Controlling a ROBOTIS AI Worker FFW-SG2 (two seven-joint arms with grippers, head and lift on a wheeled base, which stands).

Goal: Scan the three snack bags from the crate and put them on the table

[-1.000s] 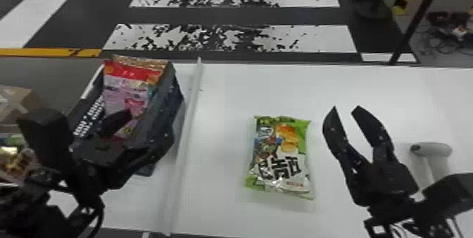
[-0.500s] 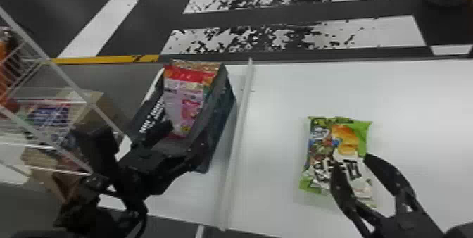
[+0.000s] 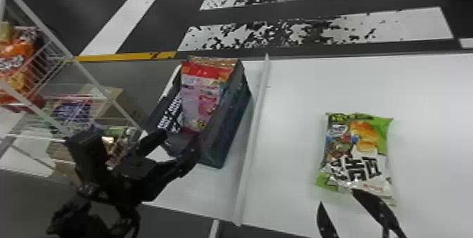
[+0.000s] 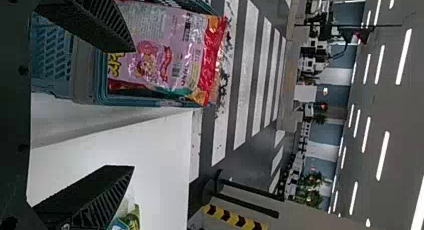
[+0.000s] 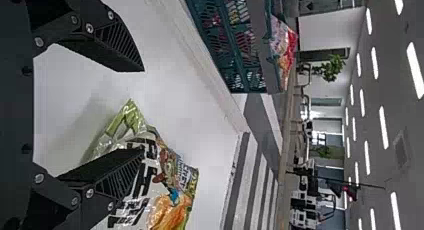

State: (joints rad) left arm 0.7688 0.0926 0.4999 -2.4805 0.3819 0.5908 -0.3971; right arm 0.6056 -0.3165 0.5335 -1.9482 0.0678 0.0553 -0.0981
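- At nine o'clock in the head view stands the crate [image 3: 230, 128], with the pink snack bag [image 3: 199, 96] upright inside and another bag [image 3: 211, 61] behind it.
- The left gripper [image 3: 181, 140], at eight o'clock, has its jaws apart by the crate's near end, and nothing is between them.
- Near four o'clock, the green snack bag [image 3: 355, 156] lies flat on the table [image 3: 292, 124]; the right gripper [image 3: 338, 197], also with jaws apart, is beside its near edge. Contact I cannot tell.
- Closing the left one too far towards three o'clock could, I think, pinch the crate wall and tip it.
- Tightly packed bags might come out together.
- A low right finger could push the green bag.
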